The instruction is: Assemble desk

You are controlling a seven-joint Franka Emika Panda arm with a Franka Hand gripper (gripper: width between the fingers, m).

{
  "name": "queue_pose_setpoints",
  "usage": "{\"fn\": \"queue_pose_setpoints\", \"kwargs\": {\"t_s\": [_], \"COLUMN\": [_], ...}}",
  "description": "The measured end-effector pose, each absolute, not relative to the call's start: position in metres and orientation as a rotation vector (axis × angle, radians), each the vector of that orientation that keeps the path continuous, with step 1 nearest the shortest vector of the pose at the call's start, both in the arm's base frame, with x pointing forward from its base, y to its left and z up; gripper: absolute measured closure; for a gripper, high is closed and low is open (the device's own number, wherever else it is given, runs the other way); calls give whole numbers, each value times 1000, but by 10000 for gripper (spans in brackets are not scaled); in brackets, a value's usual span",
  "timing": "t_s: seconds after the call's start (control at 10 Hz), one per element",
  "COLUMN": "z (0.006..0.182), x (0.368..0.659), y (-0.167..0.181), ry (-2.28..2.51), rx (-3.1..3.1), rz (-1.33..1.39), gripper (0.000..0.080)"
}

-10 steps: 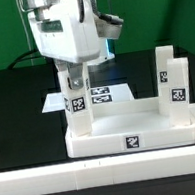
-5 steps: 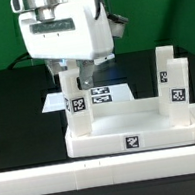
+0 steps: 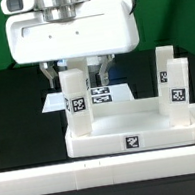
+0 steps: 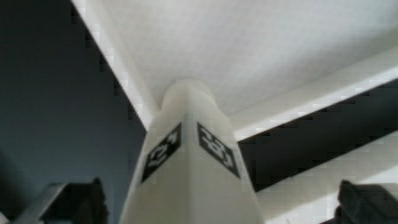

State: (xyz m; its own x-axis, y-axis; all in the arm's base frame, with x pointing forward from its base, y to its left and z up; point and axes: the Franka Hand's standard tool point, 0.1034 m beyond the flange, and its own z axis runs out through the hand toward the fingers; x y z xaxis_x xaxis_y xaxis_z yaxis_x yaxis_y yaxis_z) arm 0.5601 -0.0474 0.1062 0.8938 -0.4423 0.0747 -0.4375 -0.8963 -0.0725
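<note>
Standing spread wide and gripping nothing, the jaws flank an upright leg (image 3: 76,101) on the slab (image 3: 132,137)

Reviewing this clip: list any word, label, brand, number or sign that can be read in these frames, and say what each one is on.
No words, brands or numbers are readable.
Black-and-white square tags only, patterns with no text:
- on the leg under the open tool, also seen in the wrist view
- on the two legs at the exterior view's right
- on the slab front edge
- on the marker board behind, partly hidden
</note>
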Motion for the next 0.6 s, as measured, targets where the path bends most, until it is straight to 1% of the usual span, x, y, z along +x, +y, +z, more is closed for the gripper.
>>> {"fn": "queue_pose_setpoints", "kwargs": {"t_s": [0.1,0.2,0.6], "z": [106,106,110], "x": [560,560,561], "y": [-48,-47,-52], "ry": [440,404,-83], "rx": [-3062,-3068,-3119], "rz": [-145,-145,-157], "gripper": [150,150,150]}}
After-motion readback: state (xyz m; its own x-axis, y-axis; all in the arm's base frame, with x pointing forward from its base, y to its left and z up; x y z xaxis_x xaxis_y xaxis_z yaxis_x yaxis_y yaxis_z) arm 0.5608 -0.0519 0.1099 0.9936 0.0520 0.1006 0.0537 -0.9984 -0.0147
